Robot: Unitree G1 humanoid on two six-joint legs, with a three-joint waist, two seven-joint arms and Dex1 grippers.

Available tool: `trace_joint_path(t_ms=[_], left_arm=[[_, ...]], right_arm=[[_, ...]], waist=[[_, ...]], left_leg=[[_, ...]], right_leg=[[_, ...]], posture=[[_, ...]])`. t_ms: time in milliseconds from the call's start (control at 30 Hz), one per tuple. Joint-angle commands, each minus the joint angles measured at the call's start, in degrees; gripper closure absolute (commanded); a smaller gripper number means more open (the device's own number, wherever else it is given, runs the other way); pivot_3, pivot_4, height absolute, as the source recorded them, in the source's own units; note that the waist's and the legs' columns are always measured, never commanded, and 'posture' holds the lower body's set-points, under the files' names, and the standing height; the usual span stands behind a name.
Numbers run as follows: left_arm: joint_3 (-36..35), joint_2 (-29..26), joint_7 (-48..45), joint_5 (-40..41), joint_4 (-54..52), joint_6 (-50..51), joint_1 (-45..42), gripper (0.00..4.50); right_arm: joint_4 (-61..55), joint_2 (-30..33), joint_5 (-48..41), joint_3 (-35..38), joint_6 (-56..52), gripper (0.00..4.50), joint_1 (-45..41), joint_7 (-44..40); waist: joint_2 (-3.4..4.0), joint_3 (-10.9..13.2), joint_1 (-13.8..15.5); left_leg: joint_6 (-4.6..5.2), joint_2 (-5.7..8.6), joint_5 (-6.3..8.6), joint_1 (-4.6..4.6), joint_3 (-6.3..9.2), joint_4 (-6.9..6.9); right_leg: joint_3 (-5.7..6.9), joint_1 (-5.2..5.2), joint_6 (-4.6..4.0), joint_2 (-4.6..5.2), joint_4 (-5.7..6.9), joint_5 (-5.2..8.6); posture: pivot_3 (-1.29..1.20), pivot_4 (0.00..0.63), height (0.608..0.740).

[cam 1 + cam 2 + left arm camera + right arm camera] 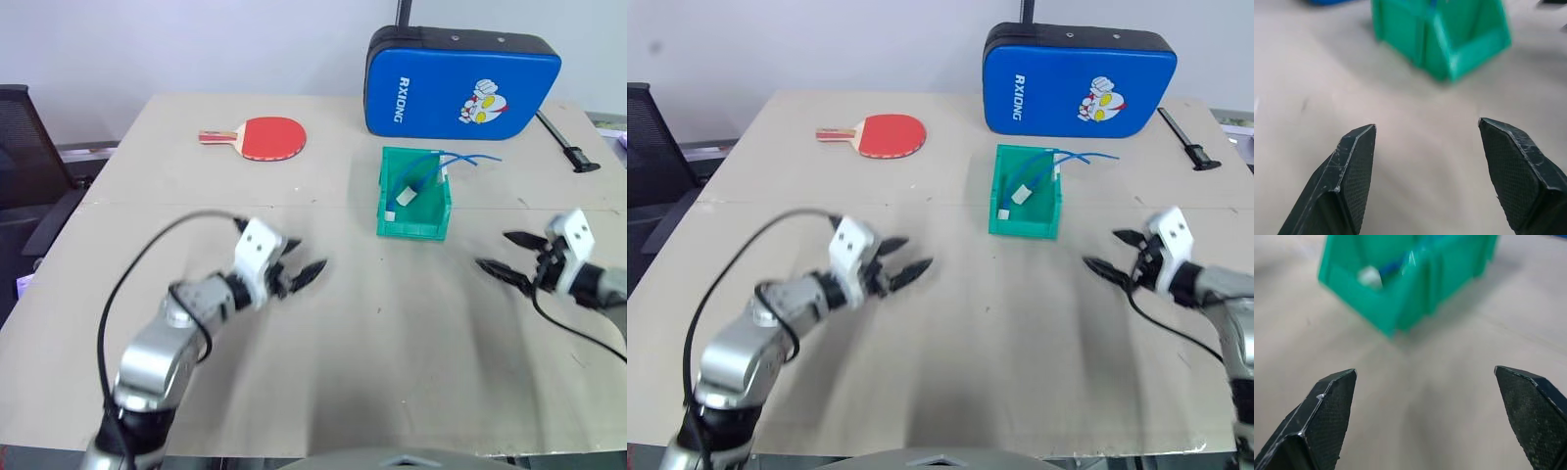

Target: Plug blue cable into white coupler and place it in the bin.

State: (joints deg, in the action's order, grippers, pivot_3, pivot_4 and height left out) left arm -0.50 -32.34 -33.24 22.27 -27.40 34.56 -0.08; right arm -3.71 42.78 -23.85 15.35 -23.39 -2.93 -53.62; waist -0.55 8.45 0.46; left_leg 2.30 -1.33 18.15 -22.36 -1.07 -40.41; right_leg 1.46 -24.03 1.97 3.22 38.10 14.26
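Note:
The green bin point(415, 227) stands on the table right of centre. Inside it lies the white coupler point(406, 197) with the blue cable point(428, 168) running from it. The cable's far end loops out over the bin's back right corner. My left gripper point(305, 258) hovers open and empty over the table, left of the bin and nearer to me. On the other side my right gripper point(498, 252) is open and empty too, pointing in toward the bin. From the right wrist, the bin point(1410, 303) shows with the coupler point(1370, 276) inside. The left wrist view shows the bin point(1449, 34) beyond open fingers.
A red table tennis paddle point(269, 137) lies at the back left. A large blue padded case point(460, 83) stands behind the bin. A black tool point(568, 142) lies near the right edge. A black chair point(24, 147) sits off the table's left side.

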Motion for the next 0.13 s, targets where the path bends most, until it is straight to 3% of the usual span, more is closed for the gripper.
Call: trace_joint_path(t_ms=[33,133], left_arm=[[-1.2,0.9,-0.9,-3.2,0.7,-10.4,6.2,1.08],[-0.7,2.0,-1.3,-5.6,2.7,-16.9,11.7,1.08]], right_arm=[[2.5,-2.4,0.1,3.5,13.6,0.03,4.5,-3.9],[5.4,-3.9,-0.4,3.9,19.1,0.03,8.6,-6.8]], waist=[[0.01,0.0,0.3],[0.01,0.0,0.4]], left_leg=[[0.00,0.01,0.00,0.00,-0.01,-0.01],[0.01,0.04,0.00,0.34,-0.08,-0.03]], right_leg=[[-0.01,0.00,0.00,-0.01,-0.01,0.00],[-0.12,0.35,-0.04,0.02,-0.05,0.02]], posture=[[0.00,0.150,0.681],[0.00,0.150,0.681]])
